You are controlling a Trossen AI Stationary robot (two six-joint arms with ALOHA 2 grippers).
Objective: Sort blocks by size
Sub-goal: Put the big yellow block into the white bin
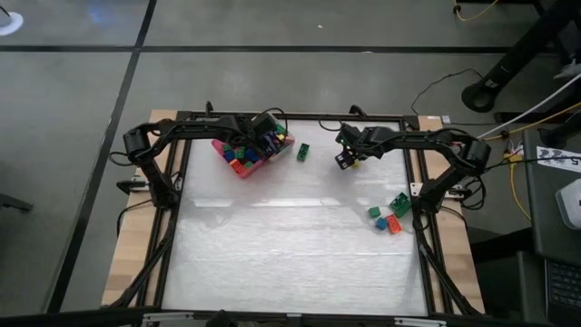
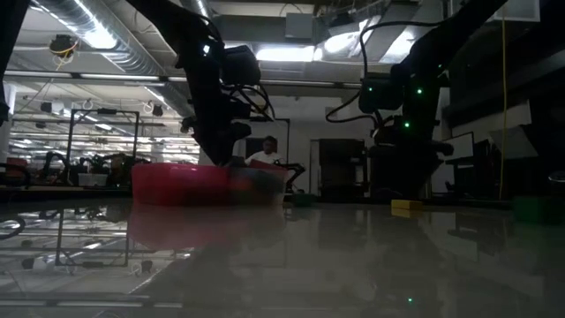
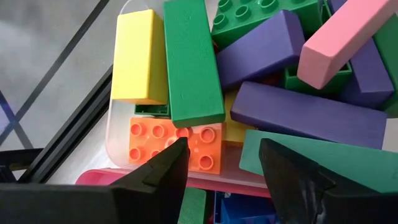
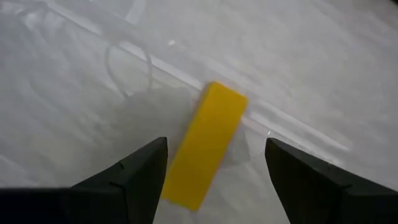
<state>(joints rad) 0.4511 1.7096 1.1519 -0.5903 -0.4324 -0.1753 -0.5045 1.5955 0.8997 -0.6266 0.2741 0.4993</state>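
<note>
Both end effectors gape: left (image 3: 221, 152) over blocks (image 3: 280, 68), right (image 4: 214, 162).

Low view dim, backlit; tabletop glare.

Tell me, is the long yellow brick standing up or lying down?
Lying down. The long yellow plastic brick lies flat on the white table, between the right gripper's open fingers.

Table centre and near half (image 1: 290, 245) open, easy passage. Brick tray (image 1: 238, 168) blocks far left; loose bricks (image 1: 388, 216) clutter the right edge.
</note>
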